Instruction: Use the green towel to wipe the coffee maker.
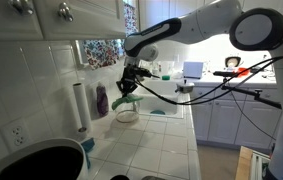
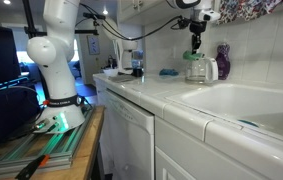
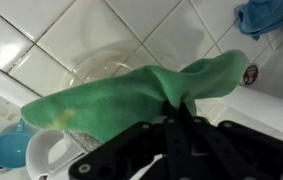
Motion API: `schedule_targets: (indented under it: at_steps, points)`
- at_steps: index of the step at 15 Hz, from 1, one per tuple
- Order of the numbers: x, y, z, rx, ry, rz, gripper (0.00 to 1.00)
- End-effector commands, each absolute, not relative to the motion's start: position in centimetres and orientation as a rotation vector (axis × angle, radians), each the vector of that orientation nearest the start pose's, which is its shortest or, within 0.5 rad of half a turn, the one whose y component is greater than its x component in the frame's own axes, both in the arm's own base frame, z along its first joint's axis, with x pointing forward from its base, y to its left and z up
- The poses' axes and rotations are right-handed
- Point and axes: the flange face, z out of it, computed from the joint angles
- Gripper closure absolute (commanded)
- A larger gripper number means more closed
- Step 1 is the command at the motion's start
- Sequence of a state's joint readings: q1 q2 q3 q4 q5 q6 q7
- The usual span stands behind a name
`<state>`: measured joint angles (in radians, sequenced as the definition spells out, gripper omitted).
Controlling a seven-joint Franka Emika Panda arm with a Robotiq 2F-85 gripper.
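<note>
My gripper (image 3: 177, 112) is shut on a green towel (image 3: 121, 100), pinching a fold of it. The towel hangs down from the fingers and drapes over the top of the coffee maker's glass pot (image 3: 99, 62), which stands on the white tiled counter. In both exterior views the gripper (image 1: 132, 78) (image 2: 195, 42) hovers just above the pot (image 1: 127, 113) (image 2: 195, 71) with the towel (image 1: 124, 99) (image 2: 194, 56) between them. I cannot tell whether the towel presses on the glass.
A paper towel roll (image 1: 79, 106) and a purple bottle (image 1: 102, 98) stand by the tiled wall. A blue cloth (image 3: 267, 15) lies on the counter beyond the pot. The pot has a white handle. A white sink (image 2: 243, 100) is nearby.
</note>
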<state>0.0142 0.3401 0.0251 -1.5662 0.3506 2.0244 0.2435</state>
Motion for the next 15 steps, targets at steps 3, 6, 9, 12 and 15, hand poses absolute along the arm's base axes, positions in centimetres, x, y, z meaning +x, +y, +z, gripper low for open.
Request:
schedule_targets:
  at_steps: [3,6,9,12,15]
  points:
    - [67.0,4.3,49.2,-2.742,0.435,-0.168,0.99]
    - [66.9,4.1,50.5,-2.731,0.447,-0.218,0.99]
    - [67.1,4.0,51.2,-2.719,0.455,-0.259,0.99]
    - [68.3,3.5,50.6,-2.713,0.477,-0.313,0.99]
    - [69.3,3.1,50.5,-2.702,0.506,-0.358,0.99]
